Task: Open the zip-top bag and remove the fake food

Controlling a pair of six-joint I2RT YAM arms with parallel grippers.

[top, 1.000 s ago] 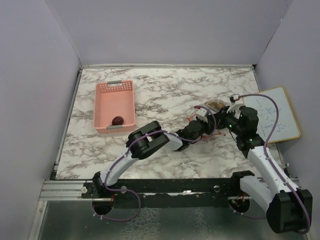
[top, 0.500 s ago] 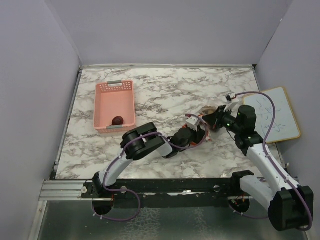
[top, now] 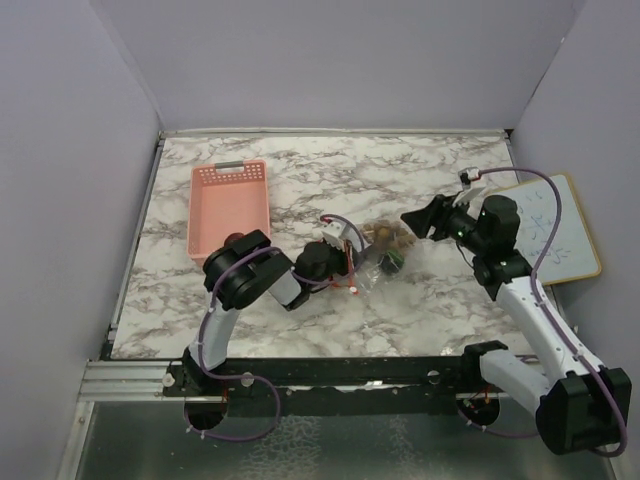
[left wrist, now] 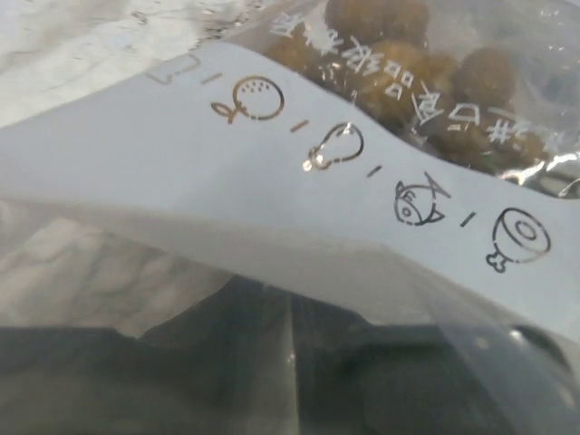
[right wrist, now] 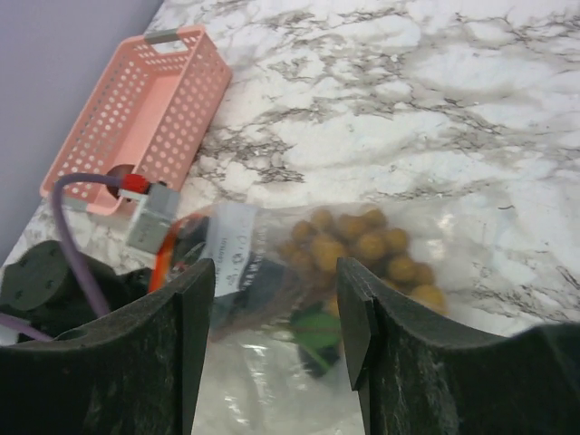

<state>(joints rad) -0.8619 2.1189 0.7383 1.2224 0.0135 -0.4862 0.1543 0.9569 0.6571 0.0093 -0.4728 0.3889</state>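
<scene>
**Bag [top: 372,268] between two grippers, grapes not yet out**

The clear bag lies flat on the marble counter [top: 300,180], right of the middle. In the top view its long axis runs from lower left to upper right. The bunch of golden-brown grapes [top: 388,237] sits inside at the right-hand end, with a green piece [top: 390,263] beside it under the plastic. The orange-red zip strip shows at the opposite end, by the left arm, so I judge that the mouth faces left.

The left gripper [top: 345,255] is right at that mouth end, touching the bag. Its wrist camera sees the white printed label band pressed close, the grapes beyond it, and its own dark fingers blurred beneath plastic. I cannot tell whether it is clamped on the plastic or only resting against it.

The right gripper [top: 416,219] hovers above the grape end, apart from the bag. Its fingers are spread wide with nothing between them, and its camera looks down through the gap at the grapes. It is the arm farther from the food, and what looks like the closed end lies under it. In my judgement the grapes have to travel along the long axis, leftward, to come out through the mouth.

The pink basket [top: 228,205] stands well apart to the left. A dark round fruit [right wrist: 116,171] seems to lie in it, half hidden by a cable.
</scene>
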